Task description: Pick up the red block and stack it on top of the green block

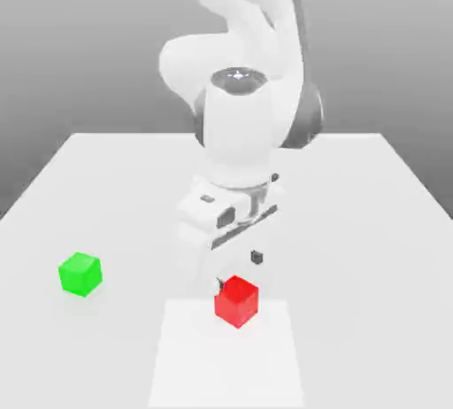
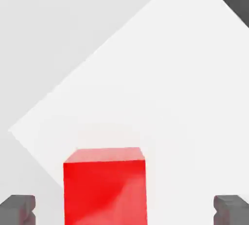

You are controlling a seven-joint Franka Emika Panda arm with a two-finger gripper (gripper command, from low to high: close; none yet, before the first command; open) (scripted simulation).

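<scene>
Exterior view: gripper [image 1: 237,273] open, fingers apparently either side of the red block [image 1: 237,301] without contact; green block [image 1: 80,273] well apart on table [image 1: 372,221].

Plain grey backdrop behind a white table [image 1: 372,221], a brighter white patch [image 1: 226,363] near its front.

A glossy bright red cube [image 1: 236,301] and a glossy bright green cube [image 1: 80,273] sit on a plain pale grey-white tabletop [image 1: 372,221] beneath a white robot arm [image 1: 239,124] with dark grey fingertips [image 2: 18,209].
</scene>
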